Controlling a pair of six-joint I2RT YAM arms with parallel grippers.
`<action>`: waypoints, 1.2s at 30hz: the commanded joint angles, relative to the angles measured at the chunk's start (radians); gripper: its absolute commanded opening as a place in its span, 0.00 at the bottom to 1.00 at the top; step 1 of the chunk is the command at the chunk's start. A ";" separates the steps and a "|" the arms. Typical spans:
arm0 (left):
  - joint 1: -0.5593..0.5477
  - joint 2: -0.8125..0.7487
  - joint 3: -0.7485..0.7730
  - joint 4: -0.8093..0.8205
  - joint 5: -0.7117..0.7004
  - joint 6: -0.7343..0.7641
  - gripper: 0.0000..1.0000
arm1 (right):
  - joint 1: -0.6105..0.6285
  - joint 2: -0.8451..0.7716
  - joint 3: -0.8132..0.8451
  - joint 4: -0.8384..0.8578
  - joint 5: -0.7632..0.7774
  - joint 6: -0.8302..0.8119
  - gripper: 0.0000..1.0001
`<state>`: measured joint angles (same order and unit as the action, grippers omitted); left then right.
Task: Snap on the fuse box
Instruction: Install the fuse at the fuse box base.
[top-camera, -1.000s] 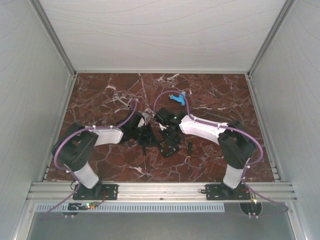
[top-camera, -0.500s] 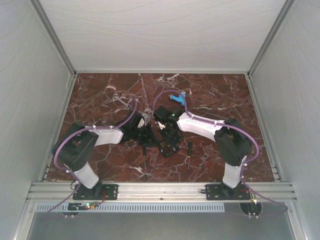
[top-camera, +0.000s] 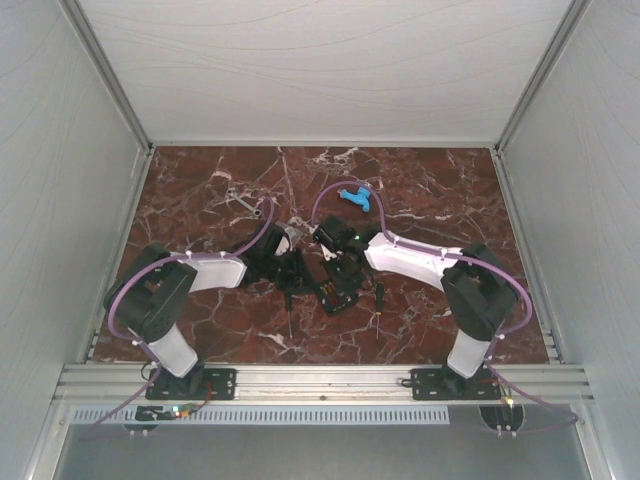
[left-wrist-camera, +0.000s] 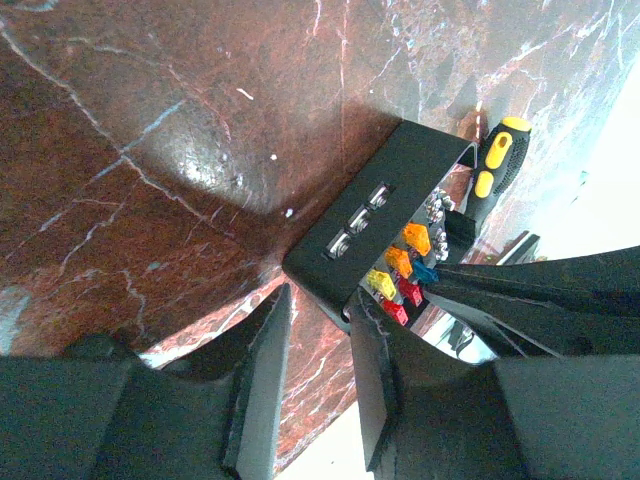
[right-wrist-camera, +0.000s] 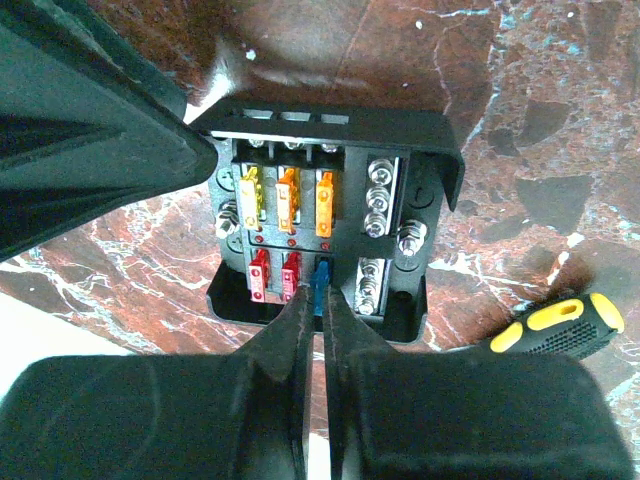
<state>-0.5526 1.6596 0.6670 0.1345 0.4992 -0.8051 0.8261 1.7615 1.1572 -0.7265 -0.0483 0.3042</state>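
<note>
The fuse box sits on the red marble table, near the middle and between the two arms. It is a black square tray whose fuses lie open to the right wrist camera. The far row holds a yellow fuse and two orange fuses. The near row holds two red fuses and a blue fuse. Silver screw terminals run down the tray's right side.

The right gripper is closed with the blue fuse between its fingertips. The left gripper has its fingers partly apart astride one corner of the tray; whether they pinch that wall cannot be told.

Both wrist views show a black-and-yellow screwdriver lying just beside the tray. Both wrist views show slots in the tray's outer wall. Only the overhead view shows the blue plastic piece, well beyond the box.
</note>
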 joint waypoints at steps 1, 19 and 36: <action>0.001 0.010 -0.007 0.013 -0.004 -0.005 0.30 | -0.003 0.140 -0.063 -0.080 0.081 -0.025 0.00; 0.000 0.002 -0.006 0.022 -0.004 -0.004 0.29 | -0.024 0.168 0.081 -0.023 0.078 -0.054 0.00; 0.001 -0.007 -0.004 0.011 -0.016 -0.009 0.30 | 0.030 -0.118 0.016 0.020 0.036 -0.013 0.17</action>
<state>-0.5526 1.6596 0.6617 0.1452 0.5018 -0.8089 0.8467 1.6825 1.1824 -0.7326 -0.0330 0.2825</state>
